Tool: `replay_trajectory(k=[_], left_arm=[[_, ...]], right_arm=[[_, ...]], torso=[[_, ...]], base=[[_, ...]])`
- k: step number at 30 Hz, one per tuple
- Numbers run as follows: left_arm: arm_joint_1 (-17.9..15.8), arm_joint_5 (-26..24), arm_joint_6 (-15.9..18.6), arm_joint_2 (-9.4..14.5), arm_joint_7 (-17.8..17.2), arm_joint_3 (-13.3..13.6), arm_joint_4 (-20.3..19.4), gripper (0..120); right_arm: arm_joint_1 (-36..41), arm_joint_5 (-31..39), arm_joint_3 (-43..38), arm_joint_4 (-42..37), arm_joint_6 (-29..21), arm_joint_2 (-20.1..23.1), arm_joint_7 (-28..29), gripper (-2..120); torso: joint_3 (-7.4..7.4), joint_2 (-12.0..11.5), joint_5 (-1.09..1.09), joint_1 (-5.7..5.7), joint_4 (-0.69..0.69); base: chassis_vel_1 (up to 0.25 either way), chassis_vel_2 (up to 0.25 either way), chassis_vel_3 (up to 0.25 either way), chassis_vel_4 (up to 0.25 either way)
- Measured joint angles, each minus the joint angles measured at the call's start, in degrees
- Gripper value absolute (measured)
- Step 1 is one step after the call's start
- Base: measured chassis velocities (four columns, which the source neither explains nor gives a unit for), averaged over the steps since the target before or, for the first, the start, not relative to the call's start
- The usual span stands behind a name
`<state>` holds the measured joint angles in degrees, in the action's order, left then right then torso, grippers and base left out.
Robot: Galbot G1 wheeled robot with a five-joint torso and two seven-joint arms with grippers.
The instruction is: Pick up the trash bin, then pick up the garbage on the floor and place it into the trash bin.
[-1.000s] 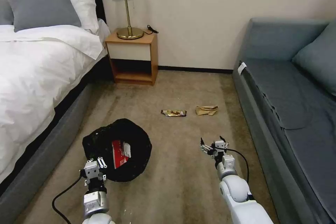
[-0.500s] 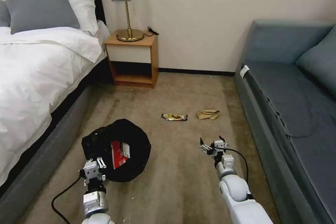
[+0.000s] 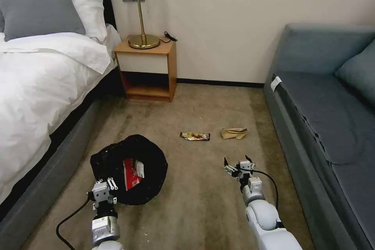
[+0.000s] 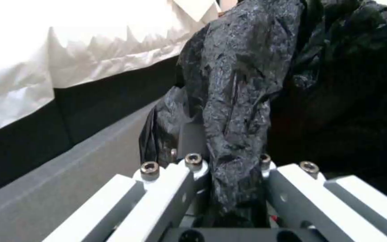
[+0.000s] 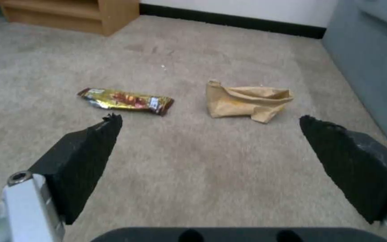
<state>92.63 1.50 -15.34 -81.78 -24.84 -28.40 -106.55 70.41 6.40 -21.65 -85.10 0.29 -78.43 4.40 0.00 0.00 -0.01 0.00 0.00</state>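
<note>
The left claw (image 3: 105, 185) is clenched on the bagged rim of the trash bin (image 3: 129, 174), which holds a red-white snack bag (image 3: 133, 172). The right claw (image 3: 239, 164) hovers released over the carpet (image 3: 195, 195). Farther off lie the candy wrapper (image 3: 195, 136) and paper wad (image 3: 233, 133); their print is unreadable.

You get even, soft indoor light across the carpet (image 3: 203, 187), with no hard shadows or glare. Between the left gripper (image 4: 229, 168) jaws, the black liner (image 4: 247, 84) reads dark and slightly blurred, while white bedding (image 4: 45, 40) beyond them blows out. Ahead of the right gripper (image 5: 211, 134) jaws, focus is mildly soft.
</note>
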Motion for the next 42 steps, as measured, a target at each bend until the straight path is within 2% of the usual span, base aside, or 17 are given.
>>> replay_trajectory(k=[20,42], left_arm=[[-0.61,-0.18,-0.24,0.58,0.02,-0.89,0.29,3],[-1.40,0.13,-0.41,0.07,0.02,-0.38,1.71,3]], right_arm=[[-1.77,-0.38,0.53,0.89,-0.40,-0.27,-0.43,100],[-2.09,-0.43,0.62,1.77,-0.36,0.08,-1.08,100]], torso=[[0.00,0.00,0.00,0.00,0.00],[0.00,0.00,0.01,0.00,0.00]], base=[[-0.101,0.097,0.102,-0.094],[-0.104,0.095,0.097,-0.095]])
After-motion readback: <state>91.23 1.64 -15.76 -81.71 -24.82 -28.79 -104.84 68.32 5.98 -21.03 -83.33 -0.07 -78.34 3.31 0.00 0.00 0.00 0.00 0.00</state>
